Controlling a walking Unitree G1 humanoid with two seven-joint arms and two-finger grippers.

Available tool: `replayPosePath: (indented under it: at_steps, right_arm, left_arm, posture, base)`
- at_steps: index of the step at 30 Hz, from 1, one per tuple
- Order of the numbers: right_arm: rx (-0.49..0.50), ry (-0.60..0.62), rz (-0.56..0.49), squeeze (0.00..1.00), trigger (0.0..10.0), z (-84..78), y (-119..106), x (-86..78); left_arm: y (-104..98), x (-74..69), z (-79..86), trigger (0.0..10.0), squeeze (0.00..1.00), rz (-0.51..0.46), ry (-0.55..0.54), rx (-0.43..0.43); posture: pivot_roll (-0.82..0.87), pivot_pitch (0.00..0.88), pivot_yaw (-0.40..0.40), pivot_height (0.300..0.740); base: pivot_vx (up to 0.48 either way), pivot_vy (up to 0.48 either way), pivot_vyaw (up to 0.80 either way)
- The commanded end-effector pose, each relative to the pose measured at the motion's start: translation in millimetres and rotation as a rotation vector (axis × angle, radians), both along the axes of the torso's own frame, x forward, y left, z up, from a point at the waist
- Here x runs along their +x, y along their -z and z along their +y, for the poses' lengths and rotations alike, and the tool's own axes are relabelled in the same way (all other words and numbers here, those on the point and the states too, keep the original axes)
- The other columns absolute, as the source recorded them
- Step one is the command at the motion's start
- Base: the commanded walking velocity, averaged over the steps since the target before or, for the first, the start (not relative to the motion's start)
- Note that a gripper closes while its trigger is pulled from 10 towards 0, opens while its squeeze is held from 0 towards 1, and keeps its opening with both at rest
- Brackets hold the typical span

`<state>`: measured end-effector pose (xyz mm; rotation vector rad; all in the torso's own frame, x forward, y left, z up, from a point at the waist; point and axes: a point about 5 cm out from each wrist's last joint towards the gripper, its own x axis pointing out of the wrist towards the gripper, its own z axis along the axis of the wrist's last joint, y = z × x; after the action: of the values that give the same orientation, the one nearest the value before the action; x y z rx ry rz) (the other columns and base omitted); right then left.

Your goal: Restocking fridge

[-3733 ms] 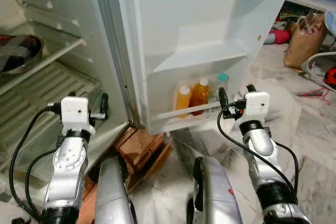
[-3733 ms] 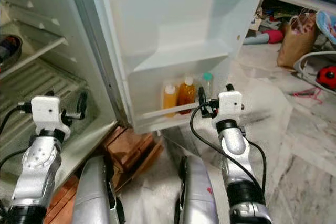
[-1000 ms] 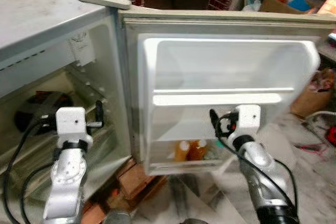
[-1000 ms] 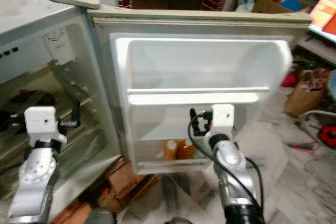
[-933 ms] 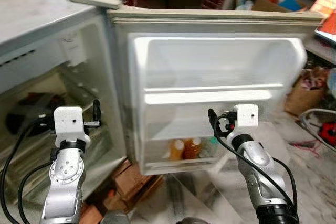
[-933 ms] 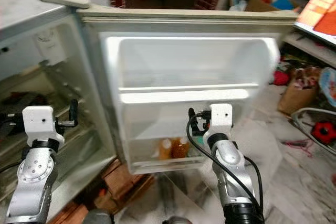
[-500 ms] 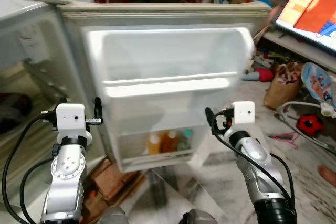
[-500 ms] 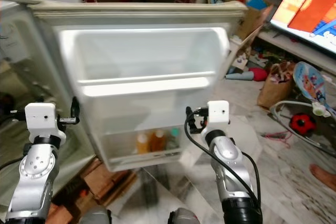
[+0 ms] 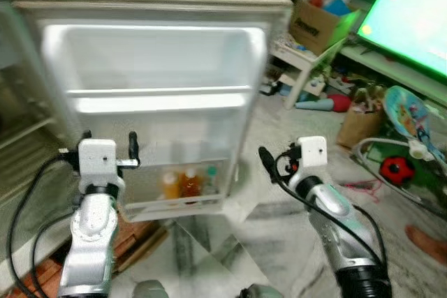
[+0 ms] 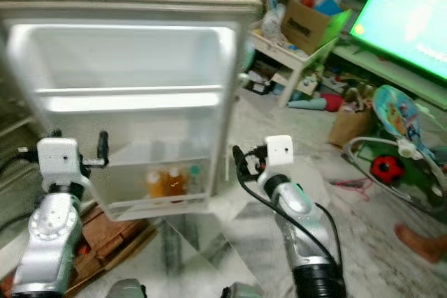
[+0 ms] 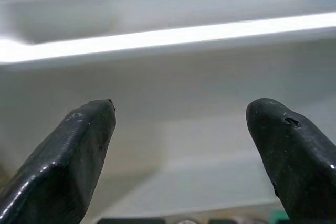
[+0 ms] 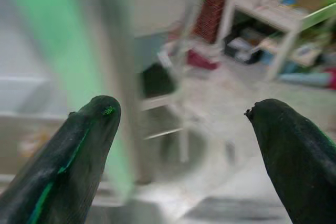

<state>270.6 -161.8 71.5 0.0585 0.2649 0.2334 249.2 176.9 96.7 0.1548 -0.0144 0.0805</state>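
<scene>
The white fridge door (image 9: pixel 154 61) stands open, its inner shelves facing me. In its lowest door shelf stand a yellow juice bottle (image 9: pixel 170 185), an orange juice bottle (image 9: pixel 188 182) and a clear bottle with a teal cap (image 9: pixel 210 178). My left gripper (image 9: pixel 110 137) is raised in front of the door's lower left part, open and holding nothing; the left wrist view has its fingers (image 11: pixel 79 145) spread before the door shelves. My right gripper (image 9: pixel 276 162) is open and empty too, held to the right of the door's edge over the floor.
Bricks (image 9: pixel 136 232) prop the fridge's base at lower left. To the right lie marble floor (image 9: pixel 279 235), a low white table (image 9: pixel 297 57) with a cardboard box (image 9: pixel 314 22), a brown paper bag (image 9: pixel 354 123), a bright green screen (image 9: pixel 412 12), a red ball (image 9: pixel 394 170) and a person's foot (image 9: pixel 426 239).
The camera has swung right: the fridge interior has slid off to the left and the cluttered room has come into view. Both grippers have risen and are open.
</scene>
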Motion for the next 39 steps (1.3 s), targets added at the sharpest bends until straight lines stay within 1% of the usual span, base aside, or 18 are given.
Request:
replayPosePath:
  at_steps: [1, 6, 8, 12, 13, 15, 21, 28, 30, 31, 32, 33, 36, 39]
  right_arm:
    - [0.002, -0.008, -0.058, 0.00, 10.0, 4.0, -12, 4.4]
    - [0.049, -0.005, -0.067, 0.00, 10.0, 5.8, -13, 6.0]
    - [0.024, -0.006, -0.082, 0.00, 10.0, 5.6, -15, 6.5]
    - [0.018, 0.001, -0.086, 0.00, 10.0, 3.8, -16, 7.7]
    - [0.005, -0.018, -0.112, 0.00, 10.0, 4.8, -18, 8.0]
    - [0.012, -0.031, -0.121, 0.00, 10.0, 7.2, -20, 8.1]
    - [-0.003, -0.033, -0.170, 0.00, 10.0, 9.0, -26, 9.7]
    - [-0.004, -0.032, -0.202, 0.00, 10.0, 9.0, -32, 13.7]
    - [0.001, -0.028, -0.203, 0.00, 10.0, 8.7, -32, 14.3]
    - [0.017, -0.019, -0.199, 0.00, 10.0, 8.5, -32, 14.7]
    - [0.059, 0.004, -0.185, 0.00, 10.0, 8.0, -32, 15.6]
    - [0.071, 0.011, -0.183, 0.00, 10.0, 7.8, -32, 15.9]
    - [0.066, 0.007, -0.198, 0.00, 10.0, 7.8, -34, 16.3]
    - [0.072, -0.007, -0.193, 0.00, 10.0, 8.4, -33, 15.9]
  left_arm:
    - [-2, 0.0, 7.4, 10.0, 0.00, -0.003, -0.015, 0.024]
    - [-3, 0.6, 6.1, 10.0, 0.00, -0.007, -0.010, 0.027]
    - [-3, 1.0, 5.9, 10.0, 0.00, -0.011, -0.007, 0.030]
    - [-3, 1.5, 5.5, 10.0, 0.00, -0.014, -0.006, 0.034]
    - [-4, 1.8, 5.1, 10.0, 0.00, -0.016, -0.005, 0.037]
    - [-4, 1.8, 5.0, 10.0, 0.00, -0.019, -0.004, 0.043]
    - [-2, 2.0, 9.4, 10.0, 0.00, 0.001, -0.021, 0.048]
    - [-4, 2.9, 7.8, 10.0, 0.00, -0.004, -0.004, 0.044]
    - [-4, 2.9, 8.1, 10.0, 0.00, -0.006, -0.006, 0.051]
    - [-4, 3.0, 8.3, 10.0, 0.00, -0.006, -0.007, 0.051]
    - [-4, 3.2, 8.4, 10.0, 0.00, -0.005, -0.008, 0.051]
    - [-4, 3.2, 8.4, 10.0, 0.00, -0.006, -0.008, 0.051]
    - [-3, 3.2, 8.0, 10.0, 0.00, -0.008, -0.006, 0.052]
    - [-3, 3.5, 6.1, 10.0, 0.00, -0.010, 0.000, 0.048]
  posture:
    - [0.03, 0.023, -0.076, 0.740]
    - [0.03, 0.023, -0.075, 0.740]
    - [0.03, 0.023, -0.075, 0.740]
    - [0.03, 0.021, -0.075, 0.740]
    - [0.03, 0.022, -0.075, 0.740]
    - [0.03, 0.022, -0.076, 0.740]
    - [0.03, 0.023, -0.078, 0.740]
    - [0.03, 0.028, -0.078, 0.740]
    - [0.03, 0.028, -0.078, 0.740]
    - [0.02, 0.031, -0.078, 0.740]
    - [0.02, 0.031, -0.078, 0.740]
    - [0.02, 0.031, -0.078, 0.740]
    - [0.02, 0.031, -0.078, 0.740]
    - [0.02, 0.031, -0.080, 0.740]
  base:
    - [0.000, -0.394, 0.00]
    - [0.000, -0.382, 0.00]
    - [0.000, -0.328, 0.00]
    - [0.000, -0.186, 0.00]
    - [0.000, 0.000, 0.61]
    - [0.000, 0.000, 0.80]
    - [0.000, 0.000, 0.79]
    - [0.000, -0.035, 0.79]
    - [0.000, -0.259, 0.78]
    - [0.000, -0.274, 0.78]
    - [0.000, -0.274, 0.77]
    - [0.000, -0.274, 0.76]
    - [0.000, -0.273, 0.75]
    - [0.000, -0.274, 0.53]
